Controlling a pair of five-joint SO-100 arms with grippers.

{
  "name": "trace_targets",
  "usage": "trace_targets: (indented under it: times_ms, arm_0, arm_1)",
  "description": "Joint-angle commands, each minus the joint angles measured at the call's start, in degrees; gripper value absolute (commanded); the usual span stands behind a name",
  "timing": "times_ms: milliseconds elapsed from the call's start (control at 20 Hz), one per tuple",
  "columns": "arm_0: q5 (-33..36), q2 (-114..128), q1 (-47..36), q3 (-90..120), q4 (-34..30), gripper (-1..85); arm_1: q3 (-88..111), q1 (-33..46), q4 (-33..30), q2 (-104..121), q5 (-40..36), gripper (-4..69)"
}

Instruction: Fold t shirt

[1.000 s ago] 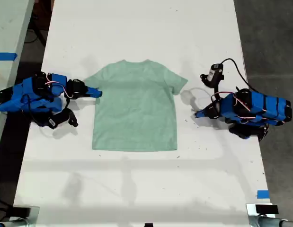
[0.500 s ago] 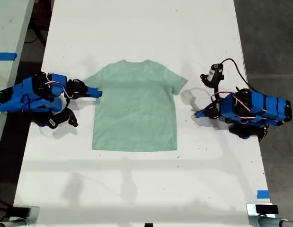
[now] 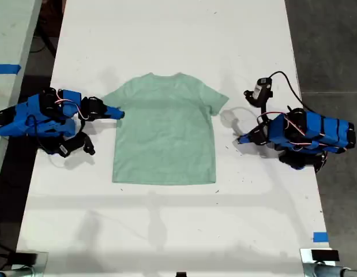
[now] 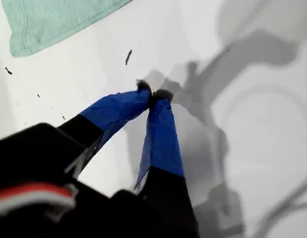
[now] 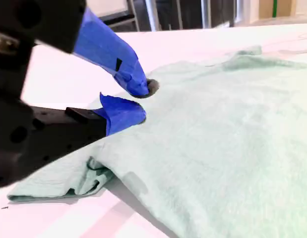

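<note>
A pale mint-green t shirt point(image 3: 165, 131) lies flat and unfolded on a white table point(image 3: 166, 34), near the middle, neck toward the far end in the exterior view. Two blue arms lie low on the table, one at each side of the shirt.

My second gripper point(image 3: 117, 113), at the exterior view's left, has its blue-taped fingertips over the sleeve edge, slightly apart with nothing pinched between them (its wrist view shows a narrow gap point(image 5: 138, 101)).

My first gripper point(image 3: 240, 139), at the exterior view's right, rests on bare table just beside the shirt's other side. Its tips are pressed together point(image 4: 153, 94) on nothing. A black cable point(image 3: 285, 81) curls behind that arm.
</note>
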Motion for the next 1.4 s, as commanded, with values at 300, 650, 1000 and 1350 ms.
trace_targets:
  times_ms: [300,650,1000,1350]
  arm_0:
    - [0.00,0.44,0.70,2.02,0.09,4.3]
    - [0.00,0.44,0.70,2.02,0.09,4.3]
    - [0.00,0.44,0.70,2.02,0.09,4.3]
    - [-2.99,0.53,0.18,2.02,-0.79,5.5]
  arm_1:
    - [2.46,0.09,-1.67,0.44,-1.05,2.9]
    - [2.46,0.09,-1.67,0.44,-1.05,2.9]
    - [3.43,4.92,-4.39,0.44,10.81,2.5]
    - [0.79,3.25,-4.75,0.53,31.46,1.5]
